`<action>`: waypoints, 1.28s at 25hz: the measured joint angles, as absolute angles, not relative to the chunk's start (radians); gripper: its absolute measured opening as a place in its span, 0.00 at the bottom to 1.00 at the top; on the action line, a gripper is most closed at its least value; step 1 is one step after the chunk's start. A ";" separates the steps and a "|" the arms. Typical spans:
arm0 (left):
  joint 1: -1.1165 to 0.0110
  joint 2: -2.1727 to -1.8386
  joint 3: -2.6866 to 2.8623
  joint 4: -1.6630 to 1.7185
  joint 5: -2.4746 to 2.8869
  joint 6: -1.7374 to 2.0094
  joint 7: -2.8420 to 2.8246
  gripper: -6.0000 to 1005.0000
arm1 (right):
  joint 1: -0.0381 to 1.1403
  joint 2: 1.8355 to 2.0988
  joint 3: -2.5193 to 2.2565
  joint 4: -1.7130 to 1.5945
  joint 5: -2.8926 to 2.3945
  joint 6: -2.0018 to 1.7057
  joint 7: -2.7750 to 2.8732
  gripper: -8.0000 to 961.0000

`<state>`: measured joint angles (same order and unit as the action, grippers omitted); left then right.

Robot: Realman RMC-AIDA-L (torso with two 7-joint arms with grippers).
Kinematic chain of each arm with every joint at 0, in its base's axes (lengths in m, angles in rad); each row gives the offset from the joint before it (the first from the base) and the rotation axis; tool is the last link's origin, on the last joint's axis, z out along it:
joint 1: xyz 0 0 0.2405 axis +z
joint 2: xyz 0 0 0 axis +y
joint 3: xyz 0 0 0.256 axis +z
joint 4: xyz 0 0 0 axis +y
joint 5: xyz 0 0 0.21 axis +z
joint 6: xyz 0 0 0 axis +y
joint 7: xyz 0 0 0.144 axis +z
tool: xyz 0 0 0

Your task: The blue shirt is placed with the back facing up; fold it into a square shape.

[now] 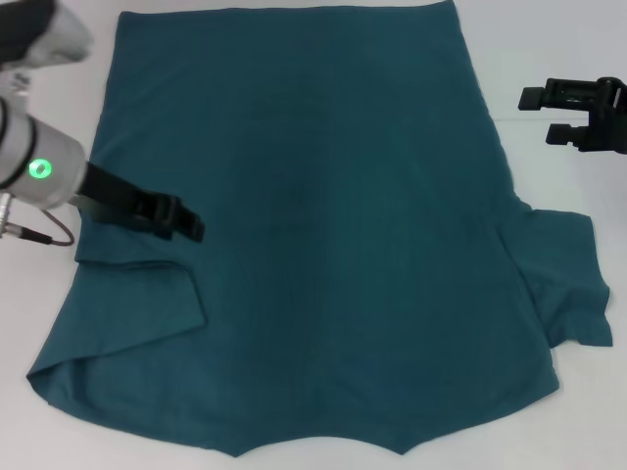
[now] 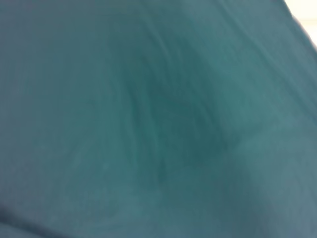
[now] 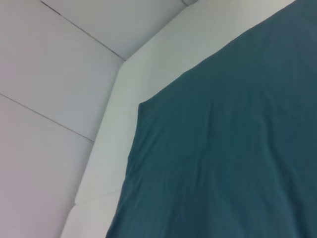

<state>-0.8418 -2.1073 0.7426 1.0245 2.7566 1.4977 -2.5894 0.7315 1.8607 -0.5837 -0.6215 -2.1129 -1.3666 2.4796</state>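
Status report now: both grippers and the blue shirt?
Left gripper over shirt's left sleeve. Right gripper open, off to the side. Blue shirt flat, left sleeve folded in.

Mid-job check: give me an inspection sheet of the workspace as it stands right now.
Surface: white table, bare beside the cloth.
Job's things: blue shirt lies spread flat, plain side up; left sleeve is folded in over the body, right sleeve sticks out.
Clutter: nothing seen.
Grippers: left gripper is low over the shirt's left side, above the folded sleeve; right gripper open, off the cloth over the table at the far right.
Cables: a thin dark cable loops from the left arm.
Surroundings: light floor tiles past the table edge.
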 joint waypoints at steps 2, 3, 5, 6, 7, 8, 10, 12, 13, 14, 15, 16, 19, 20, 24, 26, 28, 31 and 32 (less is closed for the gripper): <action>-0.808 -2.104 0.703 1.057 2.715 1.503 -2.605 0.31 | 0.729 1.860 -0.589 -0.621 -2.114 -1.367 2.471 0.95; -0.790 -2.096 0.675 1.059 2.685 1.514 -2.617 0.35 | 0.729 1.859 -0.593 -0.621 -2.114 -1.370 2.465 0.95; -0.767 -2.081 0.638 1.052 2.643 1.538 -2.635 0.44 | 0.726 1.855 -0.605 -0.621 -2.114 -1.382 2.439 0.95; -0.749 -2.069 0.615 1.041 2.610 1.556 -2.642 0.48 | 0.726 1.853 -0.612 -0.621 -2.114 -1.392 2.425 0.95; -0.730 -2.059 0.598 1.031 2.579 1.573 -2.643 0.52 | 0.725 1.850 -0.625 -0.621 -2.114 -1.406 2.406 0.95; -0.713 -2.053 0.590 1.024 2.550 1.586 -2.638 0.55 | 0.724 1.848 -0.637 -0.622 -2.115 -1.422 2.388 0.95; -0.667 -2.040 0.578 1.007 2.458 1.624 -2.601 0.63 | 0.718 1.842 -0.656 -0.630 -2.115 -1.452 2.360 0.95; -0.624 -2.031 0.576 0.982 2.363 1.667 -2.507 0.69 | 0.710 1.840 -0.661 -0.637 -2.115 -1.473 2.339 0.95; -0.606 -2.030 0.573 0.970 2.324 1.690 -2.444 0.72 | 0.704 1.839 -0.662 -0.641 -2.116 -1.481 2.329 0.95; -0.587 -2.032 0.567 0.960 2.294 1.709 -2.366 0.74 | 0.699 1.838 -0.664 -0.646 -2.115 -1.486 2.320 0.95; -0.567 -2.037 0.561 0.950 2.270 1.729 -2.283 0.76 | 0.692 1.838 -0.666 -0.650 -2.116 -1.490 2.311 0.95; -0.549 -2.045 0.555 0.945 2.258 1.735 -2.232 0.78 | 0.685 1.837 -0.667 -0.654 -2.116 -1.493 2.304 0.95; -0.517 -2.063 0.552 0.927 2.241 1.734 -2.169 0.83 | 0.663 1.834 -0.671 -0.673 -2.138 -1.510 2.287 0.95; -0.513 -2.065 0.551 0.922 2.240 1.728 -2.169 0.83 | 0.655 1.832 -0.670 -0.680 -2.155 -1.516 2.288 0.95; -0.505 -2.068 0.544 0.911 2.236 1.698 -2.172 0.82 | 0.620 1.810 -0.664 -0.693 -2.194 -1.529 2.351 0.95; -0.507 -2.068 0.539 0.906 2.235 1.682 -2.173 0.82 | 0.590 1.787 -0.656 -0.695 -2.197 -1.539 2.428 0.95; -0.512 -2.069 0.537 0.906 2.235 1.665 -2.183 0.82 | 0.568 1.771 -0.642 -0.695 -2.201 -1.545 2.487 0.95; -0.521 -2.071 0.536 0.905 2.234 1.645 -2.220 0.82 | 0.544 1.755 -0.619 -0.691 -2.227 -1.556 2.562 0.95; -0.523 -2.071 0.536 0.905 2.232 1.641 -2.232 0.82 | 0.540 1.753 -0.614 -0.690 -2.238 -1.561 2.572 0.95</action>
<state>-0.5233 -2.0712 0.5359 0.9052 2.2323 1.6414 -2.2319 0.5399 1.7533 -0.6140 -0.6903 -2.2383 -1.5610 2.5715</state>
